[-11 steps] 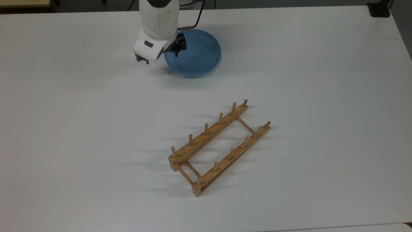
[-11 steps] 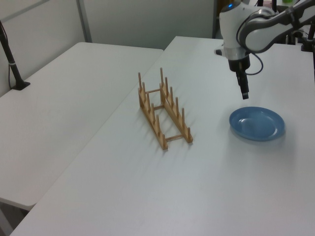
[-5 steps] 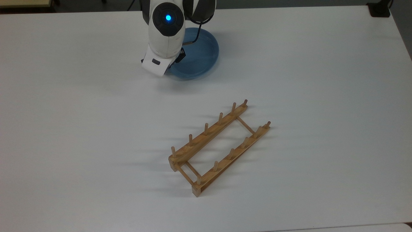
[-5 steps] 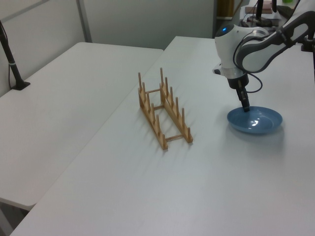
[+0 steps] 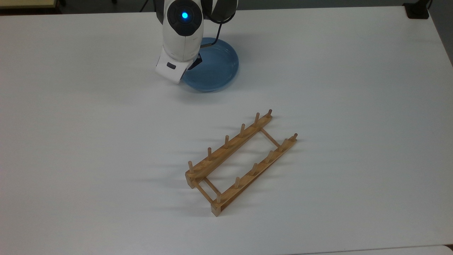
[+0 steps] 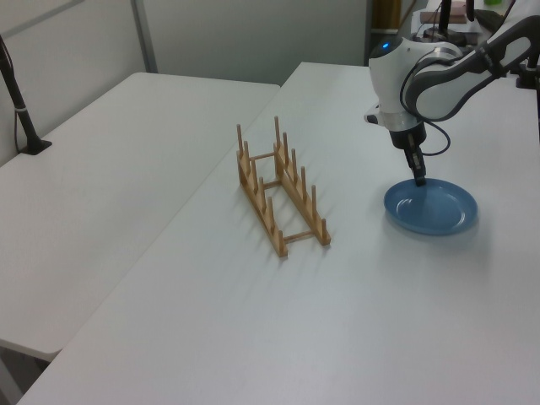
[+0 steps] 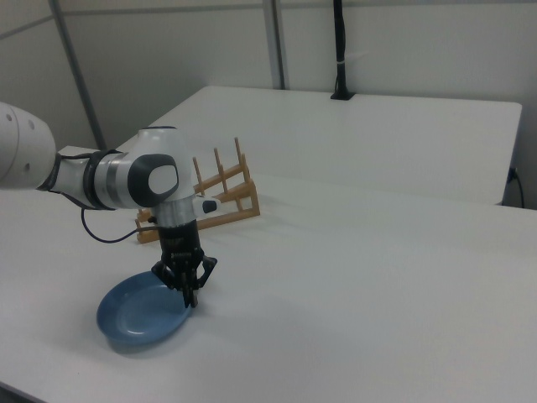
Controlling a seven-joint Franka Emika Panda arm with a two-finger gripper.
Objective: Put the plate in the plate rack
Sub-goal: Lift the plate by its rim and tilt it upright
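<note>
White table (image 5: 354,71): plate rack (image 5: 240,163) diagonal in top view, jaws clenched on plate (image 5: 216,67) rim.

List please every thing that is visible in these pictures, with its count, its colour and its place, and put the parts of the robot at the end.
plate: one, light blue, on the white table near the top view's upper middle, apart from the rack.
plate rack: one, light-brown wood, two rails with upright pegs, no plate in it, below and to the right of the plate in the top view.
table: one, white, under everything.
second table: one, white, at the left view's left.
black pole: one, standing on the second table at the left view's left edge.
robot arm: one, white with a blue light, above the plate's edge on the top view's left.
end effector: one, black, closed on the plate's rim.
</note>
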